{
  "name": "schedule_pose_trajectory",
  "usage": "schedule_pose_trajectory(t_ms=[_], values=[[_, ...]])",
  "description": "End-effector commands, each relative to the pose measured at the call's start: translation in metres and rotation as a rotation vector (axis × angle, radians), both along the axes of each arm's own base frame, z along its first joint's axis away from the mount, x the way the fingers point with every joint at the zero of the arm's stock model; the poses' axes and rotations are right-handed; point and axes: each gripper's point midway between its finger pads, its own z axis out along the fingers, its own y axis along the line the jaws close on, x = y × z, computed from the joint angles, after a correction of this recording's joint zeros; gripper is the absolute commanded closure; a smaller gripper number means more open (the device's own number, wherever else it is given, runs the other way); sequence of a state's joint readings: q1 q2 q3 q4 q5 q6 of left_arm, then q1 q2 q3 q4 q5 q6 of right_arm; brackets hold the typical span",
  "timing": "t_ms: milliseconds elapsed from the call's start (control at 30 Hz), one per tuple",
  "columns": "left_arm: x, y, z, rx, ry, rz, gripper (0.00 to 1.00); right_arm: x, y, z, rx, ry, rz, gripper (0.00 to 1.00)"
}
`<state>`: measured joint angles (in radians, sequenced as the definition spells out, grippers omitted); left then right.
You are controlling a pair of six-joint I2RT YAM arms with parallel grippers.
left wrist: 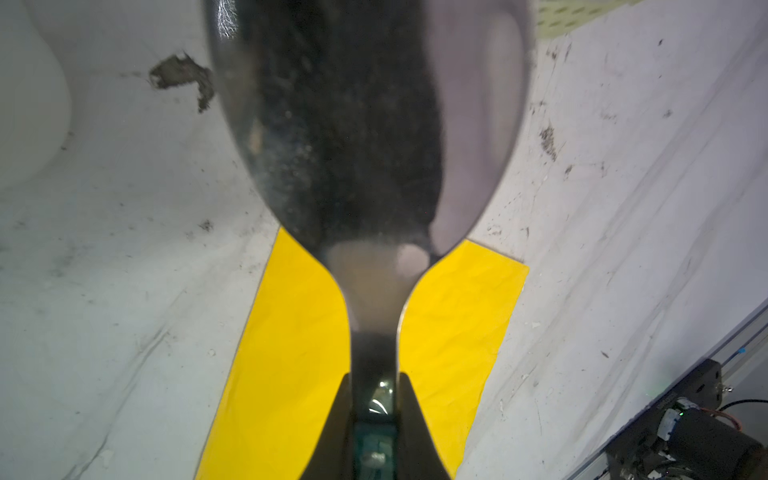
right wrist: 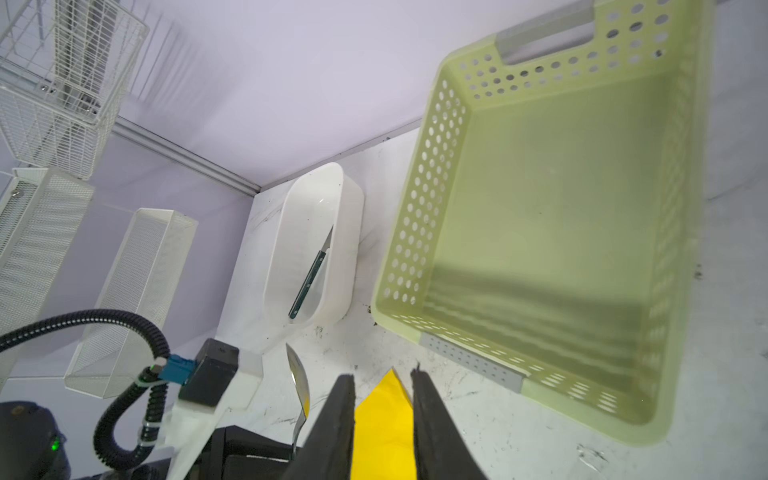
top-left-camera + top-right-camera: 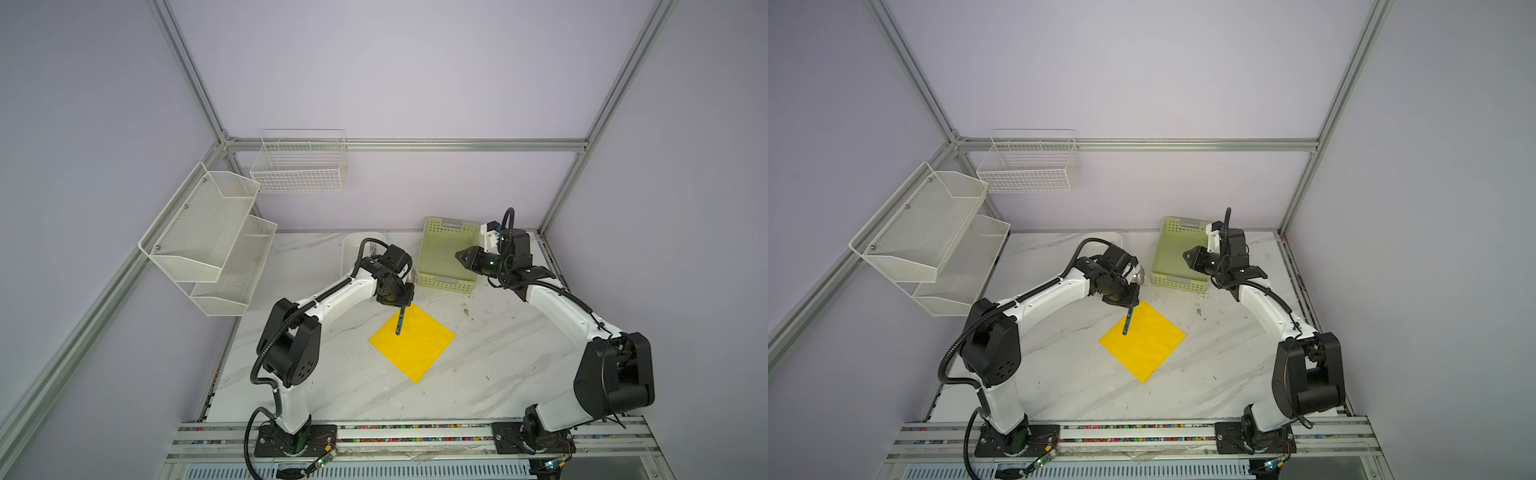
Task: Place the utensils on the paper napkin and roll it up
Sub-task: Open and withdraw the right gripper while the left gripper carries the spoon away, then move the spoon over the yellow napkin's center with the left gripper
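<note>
Left pincer: the left pincer (image 3: 402, 300) is sitting just below the centre of both top views and is clamping together on the spoon where its neck meets the handle.
Spoon: the silver metal spoon with a slim dark teal handle (image 1: 365, 124) is being held in the left pincer. Its bowl is pointing past the jaws toward the upper part of the frame. Its handle (image 3: 400, 322) is slanting down from the jaws over the napkin's upper corner. Whether the handle's end is touching the paper cannot be told.
Napkin: the bright yellow square paper napkin (image 3: 415, 345) is lying flat as a diamond at the middle of the white marble table (image 3: 498, 365), directly below the left pincer in the frame.
Right pincer: the right pincer (image 3: 459, 255) is hovering right of centre over the pale green perforated plastic basket (image 3: 444, 282). Its jaws are standing slightly apart, and in the right wrist view the napkin's corner (image 2: 382, 415) is showing through the gap.
Fork: a teal-handled fork (image 2: 309, 278) is lying inside a white oval plastic tray (image 2: 349, 232) just left of the basket, apart from both pincers.
</note>
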<state>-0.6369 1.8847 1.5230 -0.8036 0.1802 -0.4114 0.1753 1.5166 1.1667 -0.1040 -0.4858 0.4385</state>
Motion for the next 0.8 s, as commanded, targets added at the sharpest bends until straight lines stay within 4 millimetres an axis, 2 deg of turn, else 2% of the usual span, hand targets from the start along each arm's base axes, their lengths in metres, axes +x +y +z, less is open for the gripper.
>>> schedule_pose_trajectory(t_ms=[0, 100, 200, 300, 467, 633, 767], values=[[-0.013, 0.002, -0.016, 0.029, 0.046, 0.026, 0.92, -0.003, -0.016, 0.008, -0.027, -0.024, 0.003, 0.72], [-0.015, 0.004, -0.024, 0.048, 0.065, 0.080, 0.92, -0.002, -0.023, 0.009, -0.027, -0.027, -0.006, 0.72], [-0.014, 0.006, -0.028, 0.053, 0.084, 0.145, 0.93, -0.003, -0.023, 0.008, -0.023, -0.025, 0.001, 0.72], [-0.014, 0.008, -0.033, 0.054, 0.118, 0.220, 1.00, -0.005, -0.022, 0.007, -0.025, -0.027, 0.006, 0.72], [-0.017, 0.012, -0.047, 0.087, 0.187, 0.338, 1.00, -0.007, -0.022, 0.004, -0.024, -0.025, 0.014, 0.72], [-0.023, 0.018, -0.055, 0.146, 0.203, 0.393, 0.99, -0.009, -0.019, 0.002, -0.013, -0.020, 0.028, 0.72], [-0.028, 0.012, -0.057, 0.146, 0.212, 0.383, 0.99, -0.009, -0.017, 0.002, -0.007, -0.021, 0.038, 0.72]])
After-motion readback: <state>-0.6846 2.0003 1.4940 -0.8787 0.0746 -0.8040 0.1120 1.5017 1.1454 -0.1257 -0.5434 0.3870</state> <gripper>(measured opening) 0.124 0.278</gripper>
